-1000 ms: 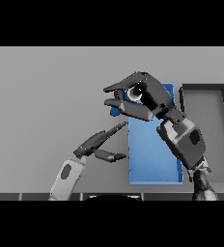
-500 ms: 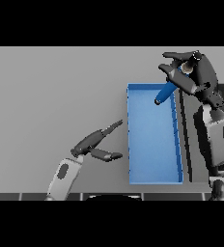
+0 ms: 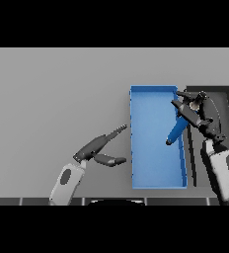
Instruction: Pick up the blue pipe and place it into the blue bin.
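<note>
Head view: right hand (image 3: pixel 198 112) over blue bin (image 3: pixel 153 168)

Lighting is even and dim. The table (image 3: pixel 52 99) shows no glare; shadows are faint.

There are no words, numbers, labels or signs to read anywhere here.
</note>
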